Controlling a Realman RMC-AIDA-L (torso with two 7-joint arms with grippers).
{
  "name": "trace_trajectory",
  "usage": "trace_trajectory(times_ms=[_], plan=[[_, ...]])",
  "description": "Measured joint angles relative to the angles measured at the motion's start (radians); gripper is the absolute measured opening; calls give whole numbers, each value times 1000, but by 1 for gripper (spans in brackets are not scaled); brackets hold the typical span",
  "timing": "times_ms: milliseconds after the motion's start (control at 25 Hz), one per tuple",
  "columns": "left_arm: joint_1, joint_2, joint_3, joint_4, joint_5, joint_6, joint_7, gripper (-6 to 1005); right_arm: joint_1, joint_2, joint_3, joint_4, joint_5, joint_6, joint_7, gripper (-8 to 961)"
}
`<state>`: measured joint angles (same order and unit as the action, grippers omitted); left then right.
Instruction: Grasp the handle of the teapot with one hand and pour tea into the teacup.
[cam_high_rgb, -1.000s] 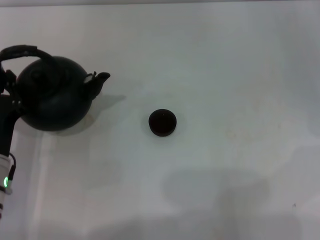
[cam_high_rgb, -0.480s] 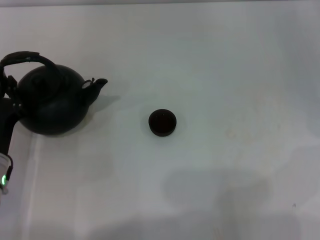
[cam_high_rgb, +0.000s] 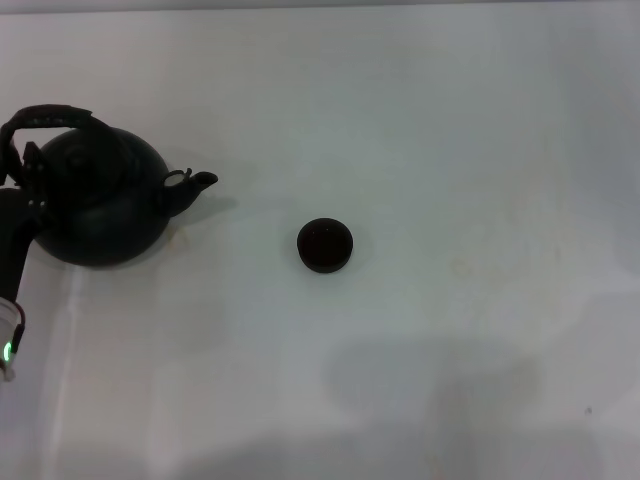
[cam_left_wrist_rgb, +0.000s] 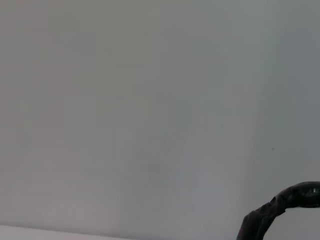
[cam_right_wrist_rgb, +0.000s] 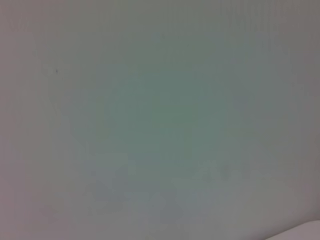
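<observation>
The black teapot (cam_high_rgb: 100, 205) is at the table's far left, about level, its spout (cam_high_rgb: 200, 180) pointing right toward the teacup (cam_high_rgb: 325, 245). The teacup is a small dark round cup standing alone near the table's middle, well apart from the spout. The arched handle (cam_high_rgb: 55, 115) loops over the pot's lid. My left gripper (cam_high_rgb: 14, 165) is at the handle's left end, opening, with the dark arm running down the view's left edge. A piece of the handle (cam_left_wrist_rgb: 280, 205) also shows in the left wrist view. The right gripper is out of view.
The white table (cam_high_rgb: 450, 150) stretches plain to the right of the cup and in front of it. The right wrist view shows only bare white surface (cam_right_wrist_rgb: 160, 120).
The teapot has come down and levelled out at the left. Its spout sits lower and its shadow on the table has shrunk. The teacup has not moved.
</observation>
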<state>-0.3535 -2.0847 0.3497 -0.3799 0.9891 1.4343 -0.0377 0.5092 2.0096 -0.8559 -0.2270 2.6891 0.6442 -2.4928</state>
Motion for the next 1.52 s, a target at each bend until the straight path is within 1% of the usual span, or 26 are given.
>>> trace_trajectory(times_ms=[40,240,440,640,800,920,1040,1080,1280,1360,1520], plan=[[0,0,0,0,0,0,1,186,0,0,0,-1,0,0,0,856],[0,-1,2,-6,2,25,20,388,0,-1,0,-1,0,0,-1,856],[7,-2,5,-2,31,43,25,490,-1,-2,1,2,0,0,0,856],[21,0,10,-2,68,62,27,592,-5,-2,24,3,-1,0,-2,856],[44,1,11,-1,101,81,27,662,-14,-2,26,-1,-1,-1,-3,856],[73,-1,11,0,115,124,27,712,-14,-2,26,-3,-1,-1,-3,856],[89,-1,11,0,126,155,26,711,-14,-3,26,-4,-1,-2,-3,856],[104,0,11,0,148,180,21,710,-14,-3,26,-4,-1,-2,-3,856],[126,1,12,0,218,222,17,709,-14,-4,26,-4,-3,-2,-3,856],[140,-1,12,-3,237,266,16,708,-14,-5,26,-4,-3,-2,-3,856],[171,-2,2,-4,230,386,16,706,-14,-6,26,-5,-5,-2,-3,856]])
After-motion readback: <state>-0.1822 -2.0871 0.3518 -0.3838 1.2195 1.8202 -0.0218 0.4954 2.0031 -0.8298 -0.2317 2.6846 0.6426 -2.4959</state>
